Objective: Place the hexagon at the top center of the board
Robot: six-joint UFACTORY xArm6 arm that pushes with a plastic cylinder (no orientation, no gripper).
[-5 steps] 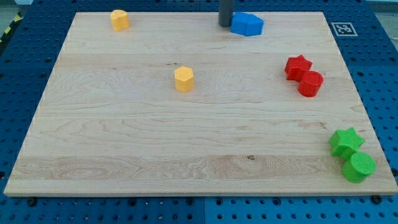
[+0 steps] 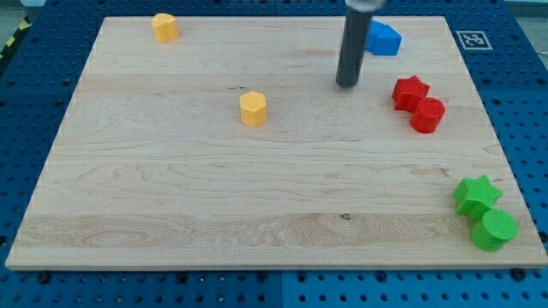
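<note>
To do this step well, my tip should come round to the near side of the yellow hexagon [image 2: 253,109] and push it squarely away, toward the far centre of the table [image 2: 171,214], with small corrections so it does not slip off sideways. The hexagon lies left of centre in the middle distance; the other yellow block [image 2: 165,26], at the far left, is too small to name by shape. My tip [image 2: 347,85], a bare rod holding nothing, stands well apart to the hexagon's right, slightly farther back.
</note>
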